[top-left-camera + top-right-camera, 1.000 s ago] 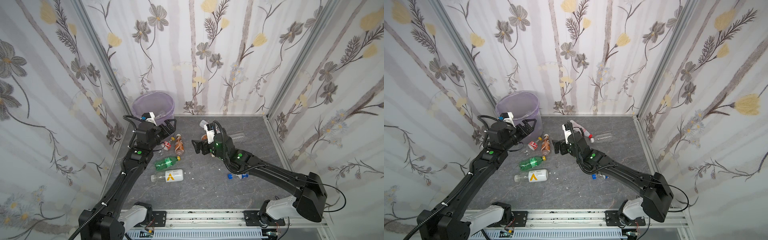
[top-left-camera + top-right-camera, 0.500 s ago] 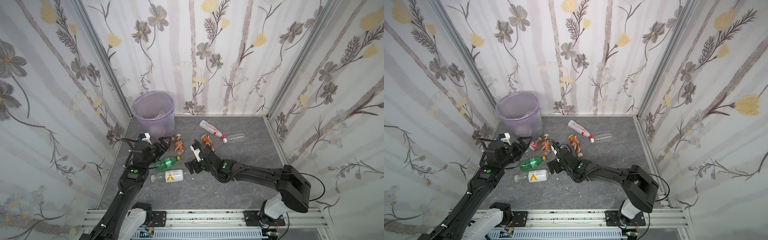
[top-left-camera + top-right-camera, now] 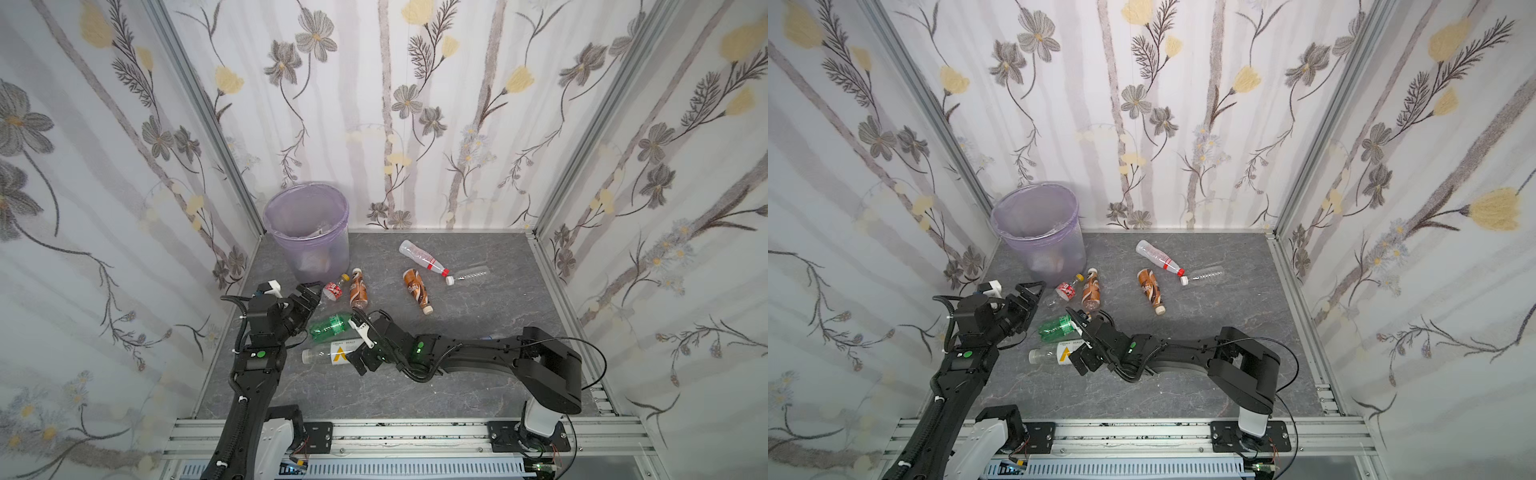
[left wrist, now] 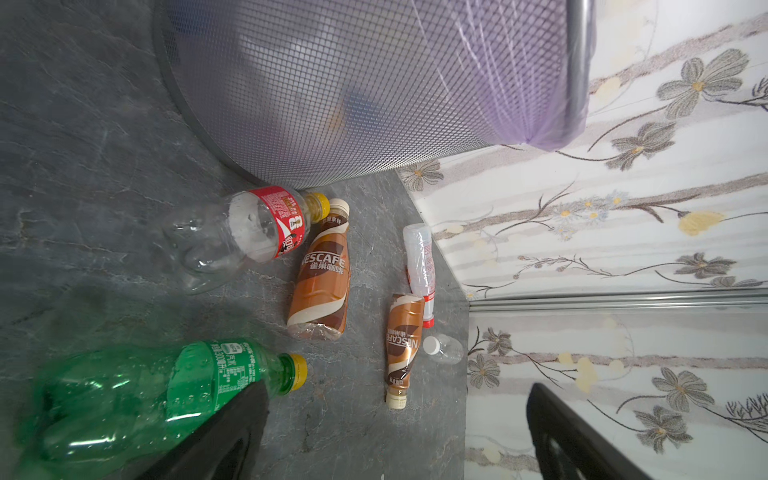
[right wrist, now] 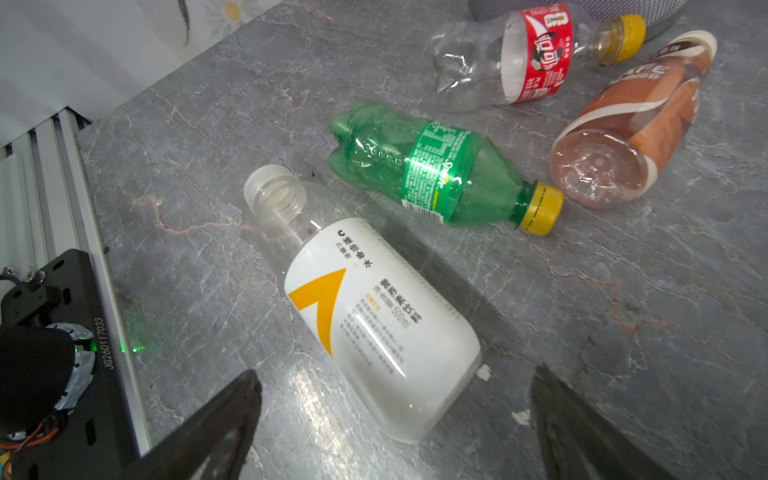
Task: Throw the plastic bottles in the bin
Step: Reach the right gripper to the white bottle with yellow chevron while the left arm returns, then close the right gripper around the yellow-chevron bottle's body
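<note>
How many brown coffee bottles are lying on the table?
2. The first coffee bottle lies close to the bin; the second coffee bottle lies mid-table, beside the red-capped bottle. The bin may hide more.

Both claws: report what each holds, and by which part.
Nothing is held. The left claw stands open beside the green bottle; the right claw stands open at the base end of the white-and-yellow bottle, not closed on it.
</note>
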`<state>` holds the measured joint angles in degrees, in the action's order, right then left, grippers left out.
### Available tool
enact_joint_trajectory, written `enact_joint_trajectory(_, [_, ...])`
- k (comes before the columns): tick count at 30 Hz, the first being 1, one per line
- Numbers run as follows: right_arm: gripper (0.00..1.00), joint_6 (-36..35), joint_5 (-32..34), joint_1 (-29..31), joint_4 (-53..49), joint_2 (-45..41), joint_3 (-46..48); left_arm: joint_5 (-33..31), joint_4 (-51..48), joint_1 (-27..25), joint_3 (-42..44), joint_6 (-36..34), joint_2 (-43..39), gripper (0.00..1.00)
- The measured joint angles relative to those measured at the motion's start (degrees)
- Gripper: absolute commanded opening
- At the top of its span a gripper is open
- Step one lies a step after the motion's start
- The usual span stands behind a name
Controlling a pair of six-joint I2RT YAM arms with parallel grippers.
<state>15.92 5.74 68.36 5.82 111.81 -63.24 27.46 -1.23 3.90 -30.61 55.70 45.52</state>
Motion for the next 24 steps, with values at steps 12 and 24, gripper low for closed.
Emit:
enact_joint_trajectory(12, [1.0,-2.86,1.25,0.68,-0.9,8.74,-8.57,3.65,0.15,4.26,1.18,-0.74,-0.79,1.0])
enact_joint_trajectory(24, [1.0,-2.97,1.25,0.98,-0.87,13.03,-10.34,6.32,0.15,8.55,1.16,-1.75,1.55,1.0])
